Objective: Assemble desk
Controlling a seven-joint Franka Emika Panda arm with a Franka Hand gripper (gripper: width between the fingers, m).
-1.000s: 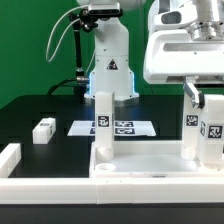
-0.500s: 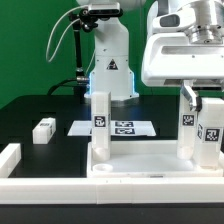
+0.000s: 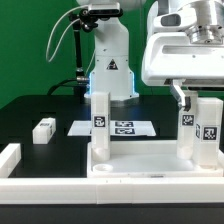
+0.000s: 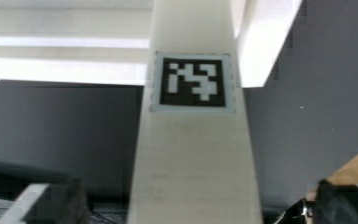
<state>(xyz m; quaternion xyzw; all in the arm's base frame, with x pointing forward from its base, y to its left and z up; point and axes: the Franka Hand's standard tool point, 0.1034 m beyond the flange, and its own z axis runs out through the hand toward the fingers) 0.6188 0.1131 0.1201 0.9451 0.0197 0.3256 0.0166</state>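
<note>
The white tabletop tray (image 3: 140,170) lies at the front of the black table. One tagged leg (image 3: 101,125) stands upright at its left end. Two tagged legs stand at its right end, one (image 3: 187,128) just left of the other (image 3: 210,132). My gripper (image 3: 200,97) hangs over that right end, with one dark finger (image 3: 178,93) showing beside the leg tops. In the wrist view a tagged leg (image 4: 197,130) stands between my fingers (image 4: 43,203), with a gap on each side. The gripper (image 4: 194,205) is open. A fourth leg (image 3: 43,129) lies loose on the table at the left.
The marker board (image 3: 120,127) lies flat behind the tray. The arm's white base (image 3: 108,65) stands at the back centre with a black cable beside it. A low white rail (image 3: 10,156) borders the table at the front left.
The visible finger has moved toward the exterior view's left, away from the rightmost leg, so the jaws have opened. The legs still stand upright.
</note>
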